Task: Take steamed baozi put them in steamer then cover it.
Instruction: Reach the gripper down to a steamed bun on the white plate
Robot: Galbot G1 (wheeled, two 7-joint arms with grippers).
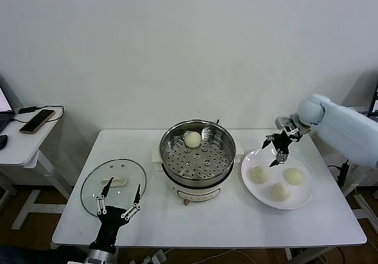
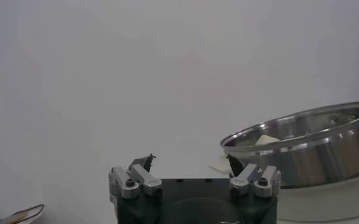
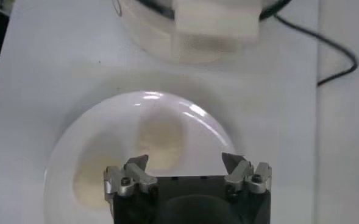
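One round off-white dough bun [image 1: 192,139] sits inside the shiny round stainless-steel steamer [image 1: 197,170], on the perforated tray toward the far side. The steamer stands on its white electric base in the middle of the white desk [image 1: 236,220], uncovered. In the left wrist view a pale bit of that bun [image 2: 266,140] peeks over the steel rim [image 2: 313,146].

Just to the robot's right of the steamer lies the flat white round plate [image 1: 260,196], and three more off-white buns rest on it: one nearest the steamer [image 1: 258,174], one on the far right [image 1: 293,176], one at the front [image 1: 280,191].

The right gripper [image 1: 278,148] hangs above the plate's far edge, fingers spread apart and holding nothing. Its own wrist camera looks straight down on the plate [image 3: 75,152], the open right gripper [image 3: 185,163] over a pale bun [image 3: 161,137].

Over on the robot's left, the round glass lid [image 1: 94,181] with its white handle lies flat on the desk. The left gripper [image 1: 120,200] is parked high above the lid's near edge, fingers wide open and empty.
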